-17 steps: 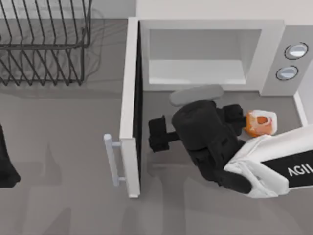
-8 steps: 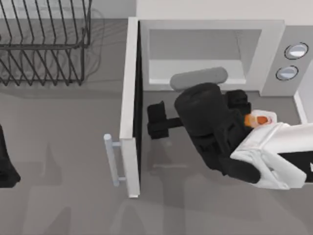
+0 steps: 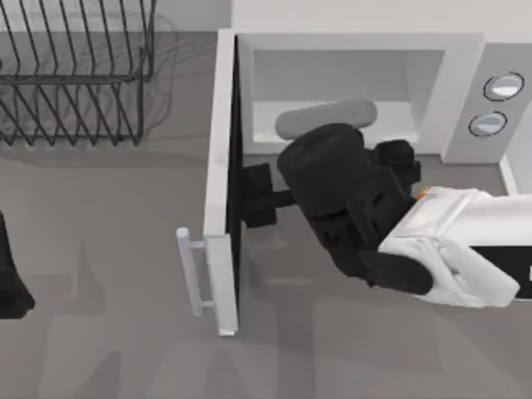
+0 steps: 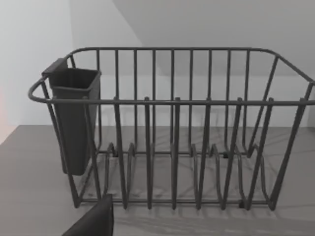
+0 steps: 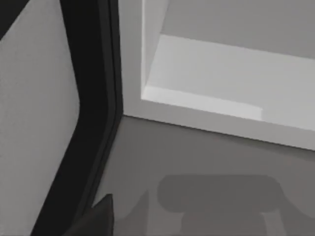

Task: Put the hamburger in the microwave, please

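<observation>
No readable writing anywhere; the black band on the right arm's white sleeve was cut off at the frame edge, no letters legible. Right gripper (image 3: 332,137) sat at the microwave (image 3: 461,62) mouth, black wrist body just in front of the cavity sill. The grey oblong above the sill was the right wrist's own camera housing; couldn't tell if the fingers were apart, together, or clamped on something, the wrist body covered them. Hamburger (image 3: 421,193): just an orange sliver on the table in front of the microwave, below the knobs (image 3: 504,86), mostly hidden under the right arm. Door (image 3: 220,166) stood swung out to the left, bar handle (image 3: 189,270) at its end. Left arm parked at the table's left edge, its wrist camera facing the dark wire rack (image 4: 172,128).
</observation>
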Available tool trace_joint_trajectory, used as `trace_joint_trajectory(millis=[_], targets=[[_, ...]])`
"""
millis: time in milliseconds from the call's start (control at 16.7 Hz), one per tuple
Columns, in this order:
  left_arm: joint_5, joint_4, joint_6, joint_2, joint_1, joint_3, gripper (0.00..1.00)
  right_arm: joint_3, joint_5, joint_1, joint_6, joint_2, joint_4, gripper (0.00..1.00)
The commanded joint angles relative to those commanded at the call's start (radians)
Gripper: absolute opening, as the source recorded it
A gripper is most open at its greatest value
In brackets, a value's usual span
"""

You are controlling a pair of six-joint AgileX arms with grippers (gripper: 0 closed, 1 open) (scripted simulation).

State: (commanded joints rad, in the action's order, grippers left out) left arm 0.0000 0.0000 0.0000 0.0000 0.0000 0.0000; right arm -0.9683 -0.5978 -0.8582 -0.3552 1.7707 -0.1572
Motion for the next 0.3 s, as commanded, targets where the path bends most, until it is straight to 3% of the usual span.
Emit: trace_joint_trajectory(millis=[300], targets=[[0.000,0.000,0.000,0.000,0.000,0.000,1.00,-0.031,0.000,0.004,0.008,-0.006,0.071,1.00]])
